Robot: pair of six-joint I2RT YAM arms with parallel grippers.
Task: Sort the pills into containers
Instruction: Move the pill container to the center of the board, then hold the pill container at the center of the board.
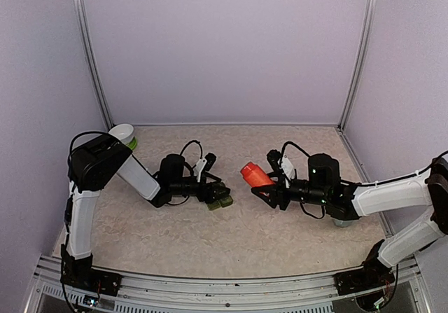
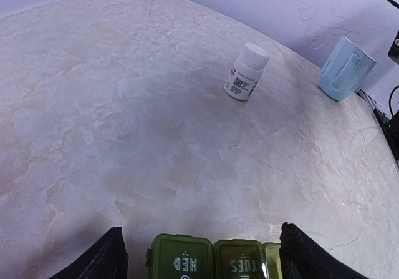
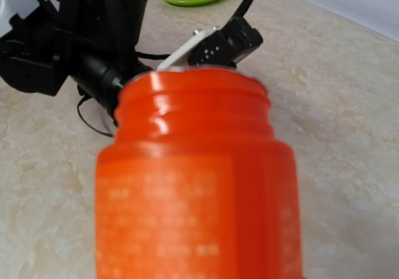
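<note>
- Flagging the main risk: the orange bottle has no cap and its mouth points toward the left arm. Tip it further while it hangs well apart from the pill box and we spill onto the table.
- Box lids look shut in the left wrist view, so we judge a pour now would bounce off.
- Right gripper: jaws clamped on the bottle.
- Left gripper: jaws apart, not gripping; a sideways nudge could shove the box.
- Box sits on the table between the left fingers, left of the bottle.
- We see no pills.
</note>
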